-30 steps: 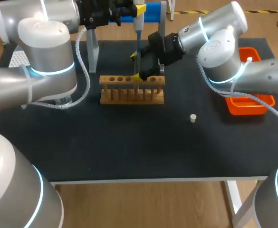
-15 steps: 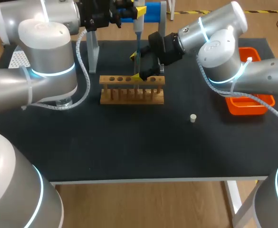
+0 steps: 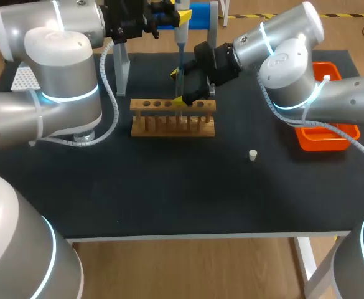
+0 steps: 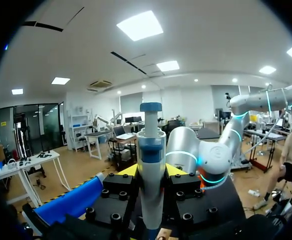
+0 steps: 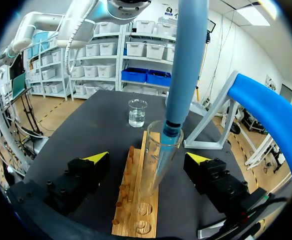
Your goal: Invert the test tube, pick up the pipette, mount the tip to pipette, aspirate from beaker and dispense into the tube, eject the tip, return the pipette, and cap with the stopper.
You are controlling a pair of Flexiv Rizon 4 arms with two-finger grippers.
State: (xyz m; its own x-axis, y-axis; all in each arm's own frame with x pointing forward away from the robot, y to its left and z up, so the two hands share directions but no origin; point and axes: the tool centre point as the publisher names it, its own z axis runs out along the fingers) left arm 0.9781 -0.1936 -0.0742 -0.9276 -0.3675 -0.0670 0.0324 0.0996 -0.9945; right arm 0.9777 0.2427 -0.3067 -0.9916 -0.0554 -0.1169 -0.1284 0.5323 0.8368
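Black table [image 3: 169, 193] fills most of the head view, and a wooden rack [image 3: 173, 124] with a row of holes sits near the back of it. One glass test tube [image 5: 158, 160] stands in the rack with its open end up.

My left gripper [image 4: 151, 172] is high above the rack. It squeezes the pipette [image 4: 151, 145] tight between its two yellow tips, one on each side. The pipette hangs straight down. Its thin lower end goes into the open top of the tube (you can see this best from the right wrist).

My right gripper [image 5: 148, 158] is down at the rack. Its fingers are spread wide, with the tube in the middle between them. Neither finger touches the glass, so it holds nothing.

The beaker [image 5: 137, 112], with some clear water in it, stands on the table past the far end of the rack. The little white stopper [image 3: 252, 155] lies alone on the table, well apart from the rack. An orange tray [image 3: 350, 132] sits at the table's right edge, partly under my right arm. A stand with a blue top [image 3: 201, 14] is at the back.
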